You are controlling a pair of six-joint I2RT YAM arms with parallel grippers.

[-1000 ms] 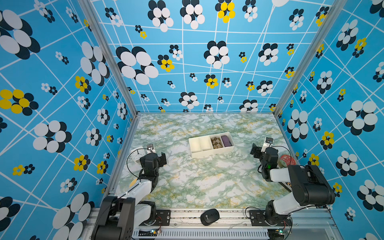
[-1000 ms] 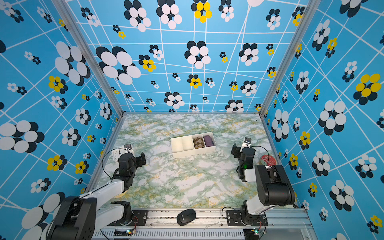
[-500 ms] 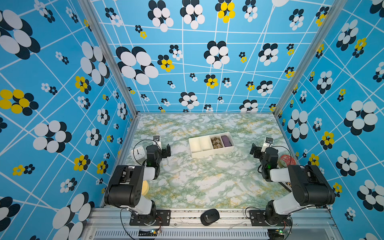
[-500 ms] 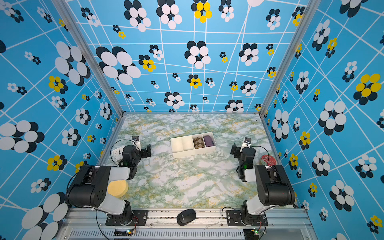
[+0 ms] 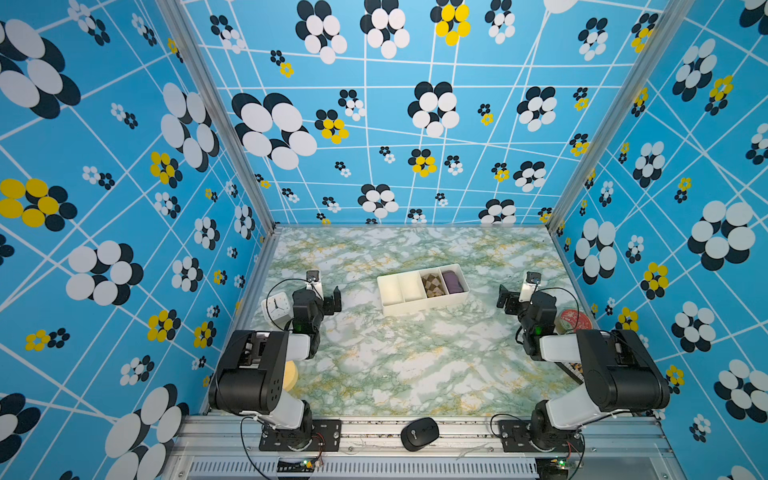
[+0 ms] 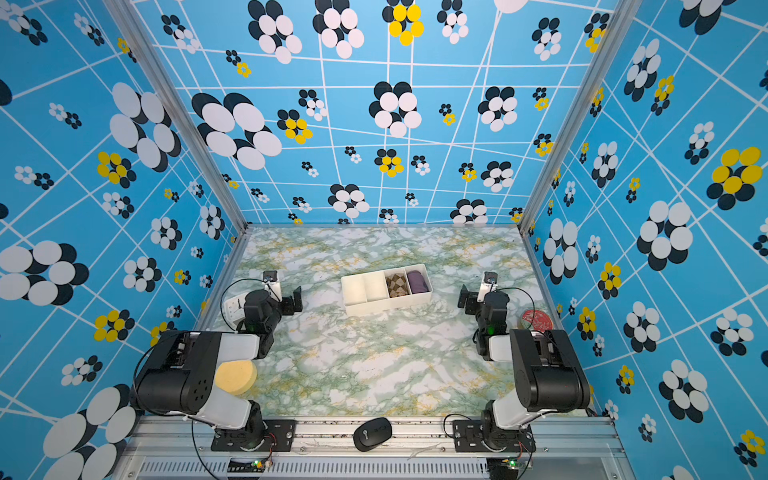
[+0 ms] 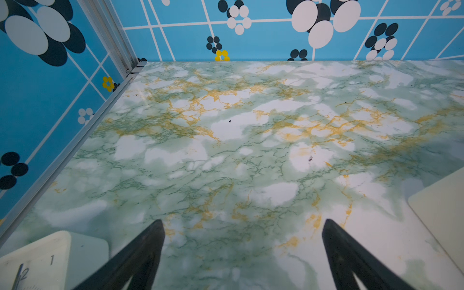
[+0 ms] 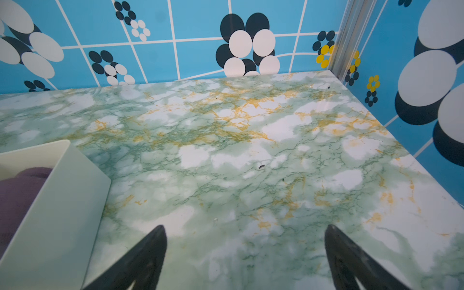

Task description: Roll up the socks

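The socks (image 5: 431,285) (image 6: 396,285), tan with dark brown diamonds, lie bundled in the third compartment from the left of the white tray (image 5: 415,308) (image 6: 380,307). Beside them, the end compartment holds a plain purple bundle (image 5: 452,281) (image 8: 17,195). My left gripper (image 5: 333,300) (image 7: 242,222) hovers over bare table left of the tray, open and empty. My right gripper (image 5: 508,299) (image 8: 244,227) is to the right of the tray, also open and empty. In the wrist views the tray's ends show, with the purple bundle in the right one; the socks are out of those views.
A white clock (image 5: 277,307) (image 7: 37,263) stands by the left wall behind the left gripper. A yellow sponge (image 6: 235,376) lies under the left arm. A red-lidded round tin (image 5: 575,320) sits by the right wall. A black mouse (image 5: 419,433) rests on the front rail.
The left arm has folded up from its low stretched pose, carrying its gripper farther back and slightly right, uncovering the clock and sponge. The right arm has not moved.
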